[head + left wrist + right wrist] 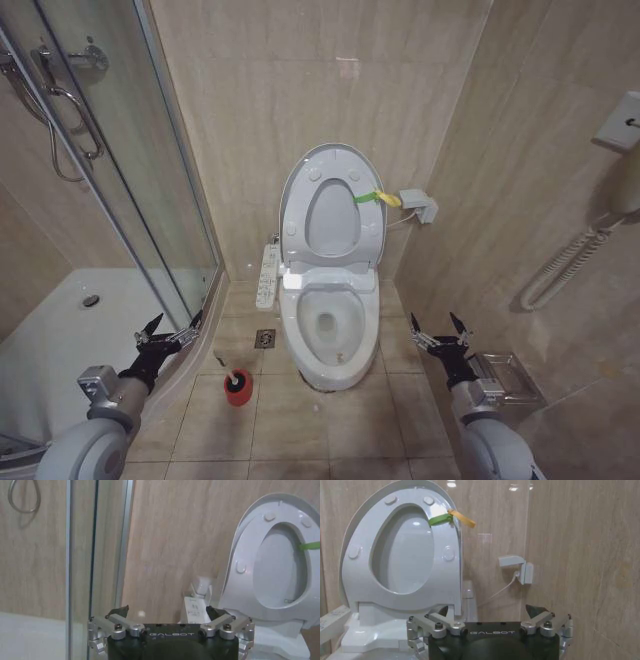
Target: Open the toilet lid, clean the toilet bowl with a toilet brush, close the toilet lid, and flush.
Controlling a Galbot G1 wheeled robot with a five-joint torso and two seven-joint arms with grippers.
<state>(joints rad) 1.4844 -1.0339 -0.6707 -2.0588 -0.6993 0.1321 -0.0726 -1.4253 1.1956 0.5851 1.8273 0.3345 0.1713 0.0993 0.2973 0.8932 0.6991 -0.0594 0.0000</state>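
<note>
Left gripper: the left gripper [170,324] hangs low on the robot's left, beside the curved edge of the shower tray [60,340], fingers spread and holding nothing; the left wrist view shows its two dark fingertips [119,611] wide apart.
Right gripper: the right gripper [437,325] is held low on the robot's right, near the wall, fingers likewise spread and empty — in the right wrist view the tips [538,610] stand well apart.
Toilet brush: the toilet brush [237,380] stands in a small red holder [238,392] on the tiled floor [300,430], handle up, just beside the shower tray's edge and to the left of the bowl's foot.
Floor drain: a square floor drain [265,338] sits between the red holder and the bowl.
Toilet bowl: the toilet bowl [330,355] stands in the middle of the floor, open, water visible at its bottom; a narrow white button panel [267,275] juts out on its left side.
Toilet lid: the toilet lid [298,190] is raised — upright against the back wall, with the ring-shaped seat [370,225] lifted against it; a yellow-green strap [375,197] sticks out at the right edge.
Wall: a small white box [418,204] with a cable is fixed to the wall right of the lid.
Shower: glass shower door [130,170] on the left.
</note>
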